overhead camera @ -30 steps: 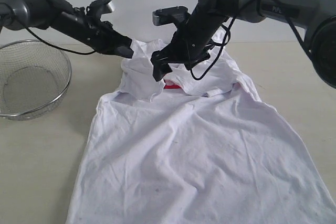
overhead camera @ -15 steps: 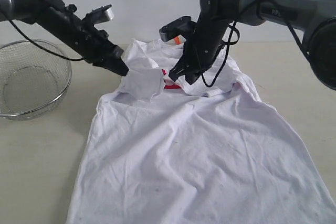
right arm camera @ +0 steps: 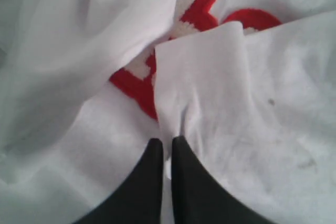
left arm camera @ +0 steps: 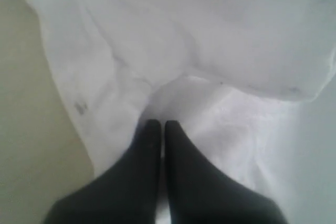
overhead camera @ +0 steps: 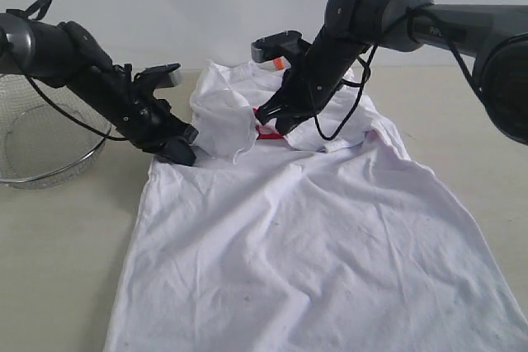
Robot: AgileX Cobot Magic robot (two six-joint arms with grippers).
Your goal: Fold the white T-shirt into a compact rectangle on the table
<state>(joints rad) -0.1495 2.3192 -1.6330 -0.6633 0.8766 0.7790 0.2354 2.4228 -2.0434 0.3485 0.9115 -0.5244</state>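
Leftmost, a wire basket [overhead camera: 49, 133] sits on the beige bench [overhead camera: 66, 237], well apart from the cloth. The left end effector [overhead camera: 180, 154] is low, at the left shoulder edge of the white T-shirt [overhead camera: 305, 237], just beside its bunched-up sleeve. Wrist view: its two dark fingers [left arm camera: 149, 145] are pressed together, tips against wrinkled white cloth; cannot tell whether any cloth is caught between them. The shirt lies mid-bench, hem toward the camera, body spread flat, upper part crumpled and folded over itself. Red lettering [overhead camera: 268, 132] peeks out under the folds, with an orange tag [overhead camera: 280, 63] at the collar. The right end effector [overhead camera: 274, 118] is down on the chest, fingers [right arm camera: 191, 182] together, clamped on a pinch of a folded white flap beside the lettering.
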